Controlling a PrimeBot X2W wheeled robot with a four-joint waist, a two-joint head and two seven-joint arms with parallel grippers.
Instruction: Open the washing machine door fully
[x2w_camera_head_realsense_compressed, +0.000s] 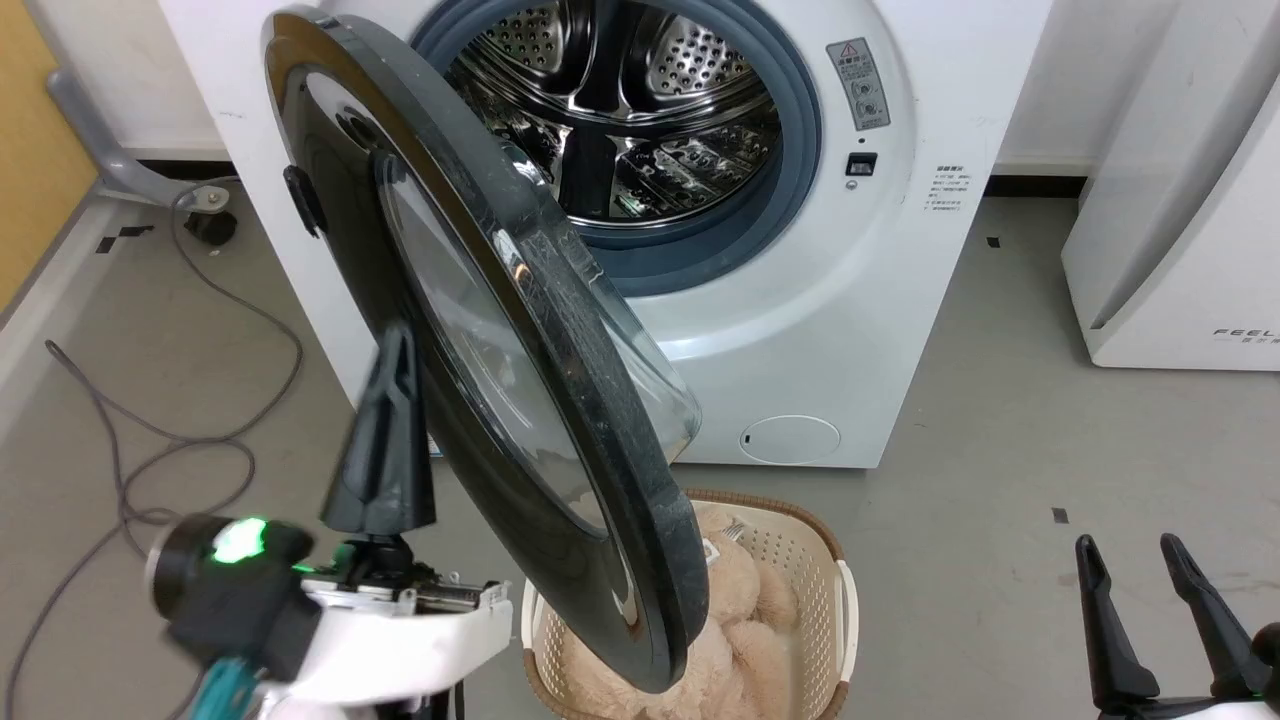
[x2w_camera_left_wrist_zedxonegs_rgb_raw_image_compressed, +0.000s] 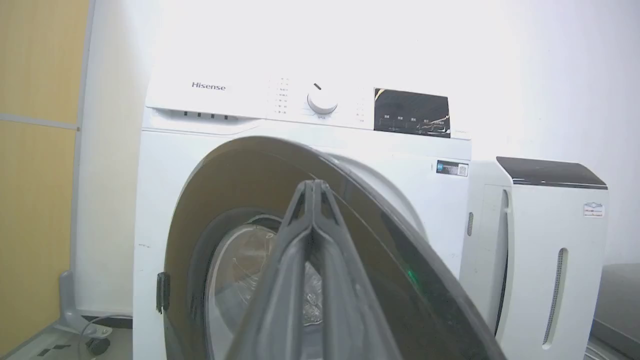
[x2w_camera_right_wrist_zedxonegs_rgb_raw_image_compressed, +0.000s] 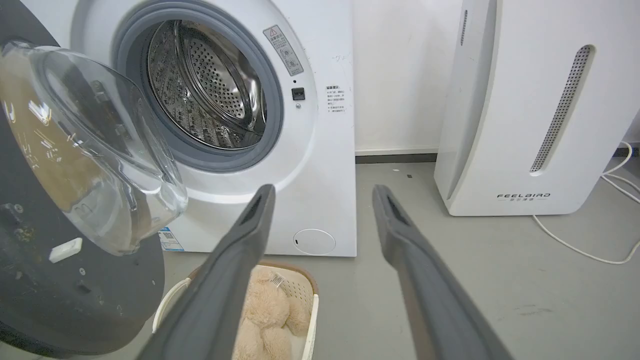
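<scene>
Centrally, a white front-loading washing machine (x2w_camera_head_realsense_compressed: 800, 330) is seen from above, its top cut off by the head view's upper edge. The washing machine door (x2w_camera_head_realsense_compressed: 590, 400) is swung out toward the near left, hinged on the machine's left side and turned almost edge-on to the head camera, so the steel drum (x2w_camera_head_realsense_compressed: 620, 110) and its grey rubber ring (x2w_camera_head_realsense_compressed: 790, 180) are laid bare. The door's clear glass bowl (x2w_camera_right_wrist_zedxonegs_rgb_raw_image_compressed: 100, 150) is seen bulging toward the machine. The hinge itself is hidden behind the black disc. The left gripper (x2w_camera_head_realsense_compressed: 398, 345) is raised at the near left with its two fingers pressed together and nothing held; its tip is overlapped with the door's glossy outer face, and whether it is touching cannot be told. In the left wrist view the same fingers (x2w_camera_left_wrist_zedxonegs_rgb_raw_image_compressed: 312, 186) are shown closed before that face (x2w_camera_left_wrist_zedxonegs_rgb_raw_image_compressed: 400, 260), their lower lengths blurred. The right gripper (x2w_camera_head_realsense_compressed: 1128, 545) is held low at the near right, well apart from the door, fingers spread and empty; its base is cut off. A pale basket (x2w_camera_head_realsense_compressed: 800, 540) holding a beige plush toy (x2w_camera_head_realsense_compressed: 740, 590) is placed on the floor before the machine, partly hidden by the door's lower edge. A white appliance (x2w_camera_head_realsense_compressed: 1170, 200) is set at the right, and grey cables (x2w_camera_head_realsense_compressed: 150, 440) are strewn at the left.
</scene>
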